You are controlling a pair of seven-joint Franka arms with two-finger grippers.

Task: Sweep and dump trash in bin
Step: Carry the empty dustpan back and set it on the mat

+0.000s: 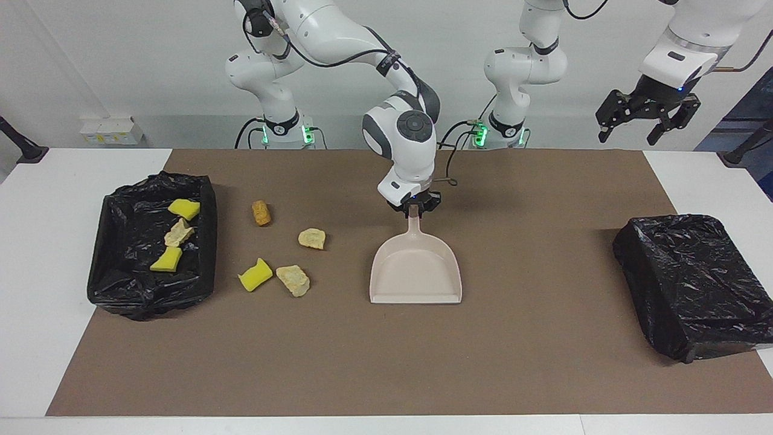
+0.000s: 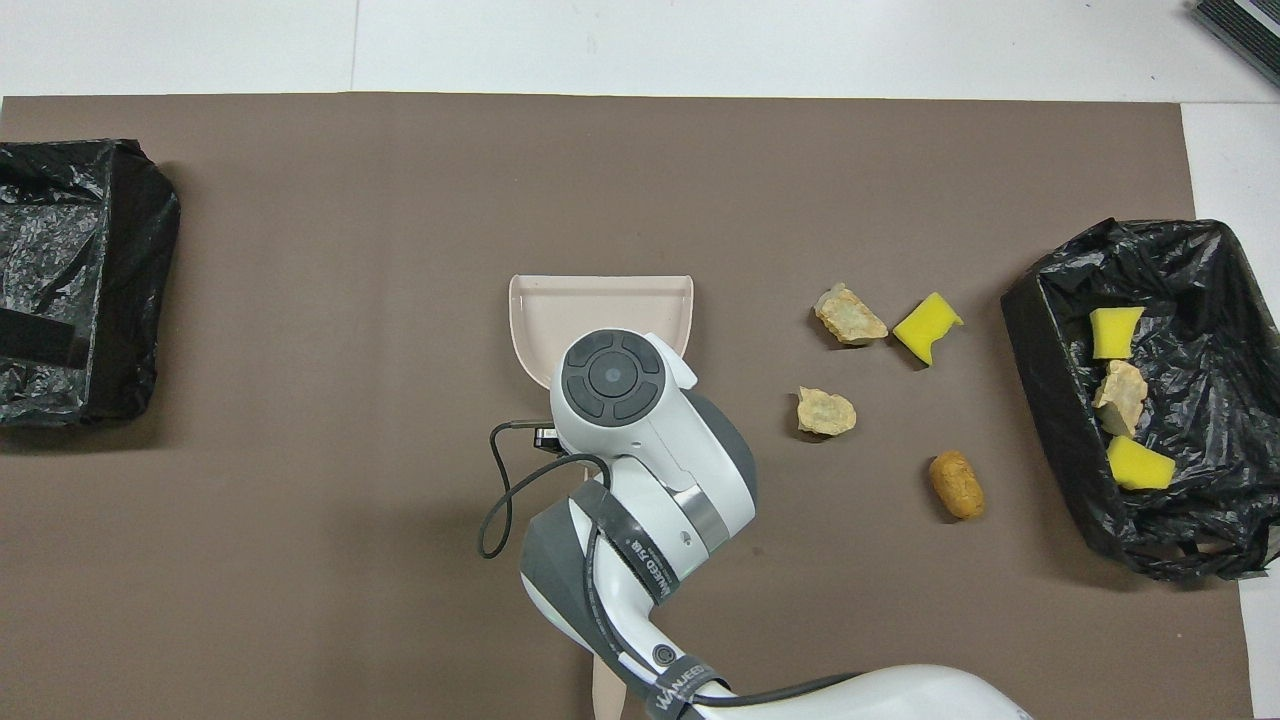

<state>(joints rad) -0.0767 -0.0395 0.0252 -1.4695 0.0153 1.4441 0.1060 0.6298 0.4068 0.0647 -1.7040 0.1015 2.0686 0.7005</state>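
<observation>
Lying toward the right arm's end from the right hand (image 1: 414,208) at the dustpan (image 1: 416,275) handle, loose trash (image 1: 292,279); grip unclear.

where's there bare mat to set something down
Widest bare patch: between the dustpan and the closed black bag. Also free: the strip farther from the robots than the dustpan. Crowded: four scraps, like the yellow sponge, beside the lined bin.

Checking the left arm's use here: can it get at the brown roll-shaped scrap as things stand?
Probably not easily: the left gripper hangs past the table's other end, and the right arm on the dustpan stands between it and the scrap.
</observation>
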